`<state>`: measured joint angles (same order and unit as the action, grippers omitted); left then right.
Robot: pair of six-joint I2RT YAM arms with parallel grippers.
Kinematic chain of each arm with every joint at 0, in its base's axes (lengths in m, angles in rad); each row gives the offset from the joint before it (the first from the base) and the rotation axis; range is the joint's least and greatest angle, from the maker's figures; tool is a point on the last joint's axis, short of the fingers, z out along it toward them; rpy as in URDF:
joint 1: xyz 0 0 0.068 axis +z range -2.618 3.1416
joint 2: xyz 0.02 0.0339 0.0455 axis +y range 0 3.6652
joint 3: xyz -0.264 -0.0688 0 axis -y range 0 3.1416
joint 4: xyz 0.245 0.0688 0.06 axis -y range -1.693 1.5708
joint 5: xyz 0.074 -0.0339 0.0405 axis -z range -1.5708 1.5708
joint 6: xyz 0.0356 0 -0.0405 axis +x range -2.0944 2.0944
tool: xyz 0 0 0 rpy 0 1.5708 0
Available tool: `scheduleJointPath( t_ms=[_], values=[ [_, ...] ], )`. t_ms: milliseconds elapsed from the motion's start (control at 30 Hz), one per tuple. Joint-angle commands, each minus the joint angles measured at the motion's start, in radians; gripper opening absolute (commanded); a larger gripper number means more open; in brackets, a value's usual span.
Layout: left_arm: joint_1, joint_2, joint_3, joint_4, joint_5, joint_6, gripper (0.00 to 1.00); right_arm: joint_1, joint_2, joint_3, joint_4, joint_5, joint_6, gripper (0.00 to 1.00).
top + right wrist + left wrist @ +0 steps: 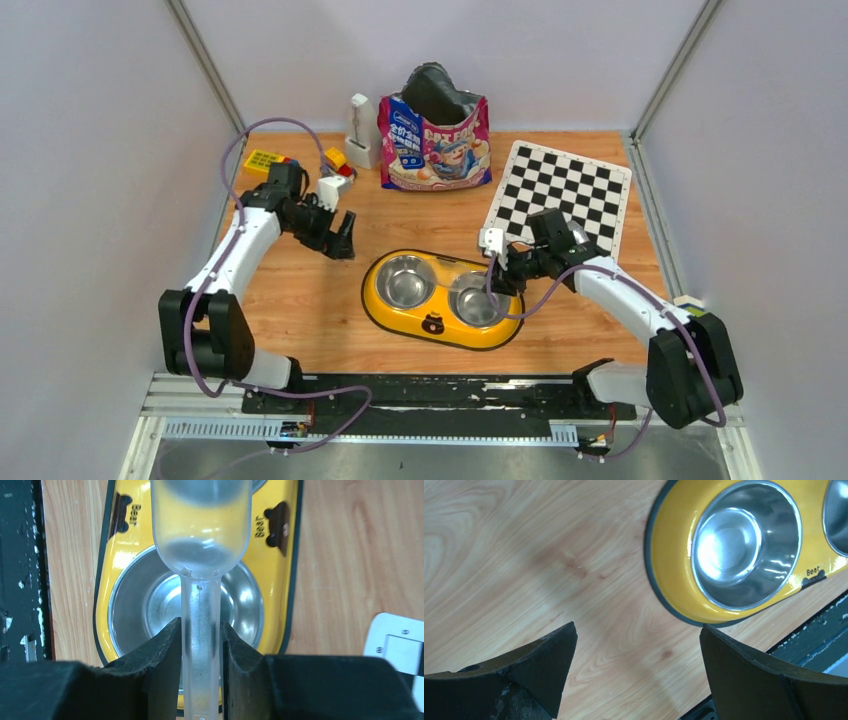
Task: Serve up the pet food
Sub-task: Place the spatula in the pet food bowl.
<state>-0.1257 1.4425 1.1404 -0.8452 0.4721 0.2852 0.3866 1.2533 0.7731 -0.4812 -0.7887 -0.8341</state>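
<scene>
Top external view: the pet food bag [435,145] stands upright on the worktop [300,300] behind the yellow feeder [441,275], well apart from it. Its top gapes dark, and the kibble itself cannot be made out.

Over the feeder's right bowl [150,600] the right hand [200,630] pinches the handle of a clear scoop [200,530], with one finger pressed against each side of the stem. The scoop's cup reaches out across the feeder's yellow rim, and the yellow shows through its plastic. The bowl beneath shows bare, shiny steel.

The feeder's left bowl [744,540] is likewise bright bare metal. Left of the feeder and a little behind it, the left hand [636,640] hangs above bare wood with its jaws spread wide, gripping nothing.

Behind and to the right of the feeder lies a checkerboard [560,195], flat on the worktop. Behind and to the left of the feeder, beside the bag, stands a white bottle [360,130], with a few coloured toy blocks [265,160] further left near the wall.
</scene>
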Motion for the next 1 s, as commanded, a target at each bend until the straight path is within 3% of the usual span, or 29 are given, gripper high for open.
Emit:
scheduleJointPath(
  t_ms=[0, 533, 967],
  values=[
    [0.081, -0.074, -0.027, -0.014, 0.070, 0.043, 1.00, 0.018, 0.043, -0.025, 0.036, 0.051, -0.068, 0.00],
    [0.107, -0.130, -0.075, 0.021, 0.084, 0.014, 1.00, 0.015, 0.258, -0.001, 0.123, 0.417, -0.076, 0.00],
    [0.107, -0.149, -0.073, 0.049, 0.072, -0.016, 1.00, 0.013, 0.027, 0.057, 0.137, 0.238, 0.081, 0.00]
  ],
)
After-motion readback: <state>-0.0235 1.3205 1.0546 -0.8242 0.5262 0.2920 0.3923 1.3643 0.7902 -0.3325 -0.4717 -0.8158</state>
